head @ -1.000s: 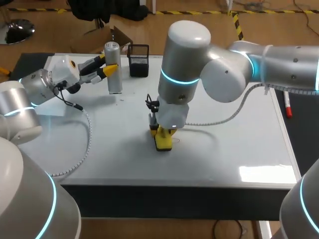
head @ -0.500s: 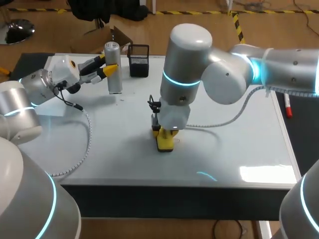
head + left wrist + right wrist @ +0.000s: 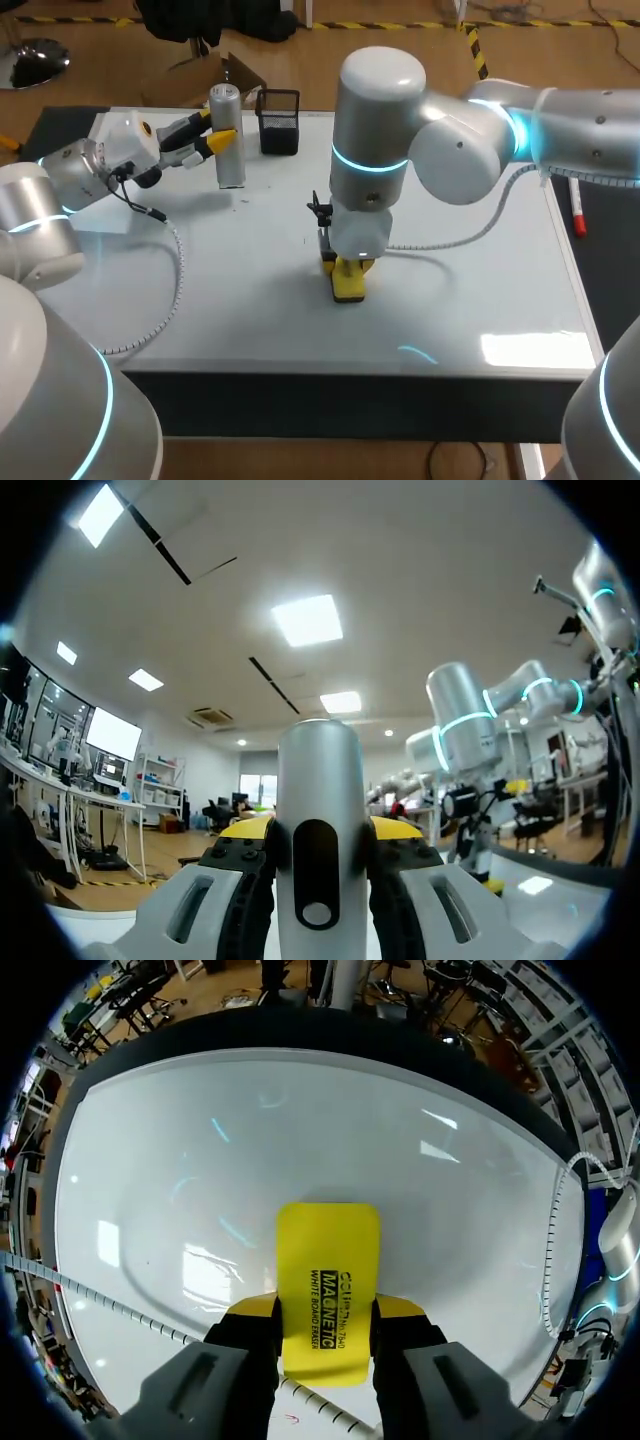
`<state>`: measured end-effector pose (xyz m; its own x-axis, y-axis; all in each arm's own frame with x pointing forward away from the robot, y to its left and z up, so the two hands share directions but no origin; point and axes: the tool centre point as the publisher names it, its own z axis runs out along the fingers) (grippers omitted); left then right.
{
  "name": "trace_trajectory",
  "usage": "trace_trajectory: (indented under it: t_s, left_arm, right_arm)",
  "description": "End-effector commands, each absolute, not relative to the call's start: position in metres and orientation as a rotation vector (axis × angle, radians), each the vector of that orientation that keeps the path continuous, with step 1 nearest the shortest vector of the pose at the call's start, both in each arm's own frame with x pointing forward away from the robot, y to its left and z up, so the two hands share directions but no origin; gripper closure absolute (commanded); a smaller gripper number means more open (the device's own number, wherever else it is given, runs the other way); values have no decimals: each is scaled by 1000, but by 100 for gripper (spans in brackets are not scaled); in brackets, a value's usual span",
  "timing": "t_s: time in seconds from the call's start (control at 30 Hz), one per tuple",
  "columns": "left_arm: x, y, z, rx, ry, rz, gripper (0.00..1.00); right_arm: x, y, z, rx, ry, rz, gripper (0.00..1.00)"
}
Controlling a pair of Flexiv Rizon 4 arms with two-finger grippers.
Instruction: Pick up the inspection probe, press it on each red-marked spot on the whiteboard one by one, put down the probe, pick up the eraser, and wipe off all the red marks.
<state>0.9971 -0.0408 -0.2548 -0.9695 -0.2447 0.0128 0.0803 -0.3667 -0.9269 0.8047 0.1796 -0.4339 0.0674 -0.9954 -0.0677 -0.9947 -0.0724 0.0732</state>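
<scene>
The right arm is coming in from the right side and reaching to the middle of the big white shiny whiteboard [image 3: 470, 300] that is lying flat on the table. Its right tool [image 3: 349, 266] is pointing straight down, and its two yellow-tipped fingers are squeezing a flat yellow eraser with rounded corners [image 3: 347, 283] from both sides. In the right wrist view, the eraser [image 3: 328, 1260] is sticking out ahead of the right tool [image 3: 325, 1310], and the whiteboard [image 3: 190, 1150] is spreading out under it. The low end of the eraser is looking like it is touching the board, but it is hard to be sure. The left arm is sitting at the far left corner of the board. Its left tool [image 3: 213, 141] is gripping a tall silver metal tube-shaped probe [image 3: 229, 150] around its middle, and the probe is standing upright. In the left wrist view, the probe [image 3: 318, 780] is sitting tight between both fingers of the left tool [image 3: 320, 830]. A small black mesh box [image 3: 279, 122] is standing just beside the probe at the far edge. A red marker pen [image 3: 577, 216] is lying past the right edge of the board.
</scene>
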Motion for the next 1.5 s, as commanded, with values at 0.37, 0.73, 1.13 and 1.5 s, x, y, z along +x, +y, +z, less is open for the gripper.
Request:
trace_trajectory:
  t_s: [0.37, 0.73, 1.13, 1.5]
  left_arm:
    - [997, -41, -253, -221, 1640, -2435, 100]
    - [997, -41, -253, -221, 1640, -2435, 100]
    - [997, -41, -253, -221, 1640, -2435, 100]
    - [997, -41, -253, -221, 1640, -2435, 100]
  right_arm:
    - [808, 146, -472, 2245, -2154, -109, 100]
    - [818, 144, -443, 2235, -2153, -78, 100]
    - [826, 199, -373, 2425, -2096, -17, 100]
    - [819, 245, -390, 2501, -2029, -80, 100]
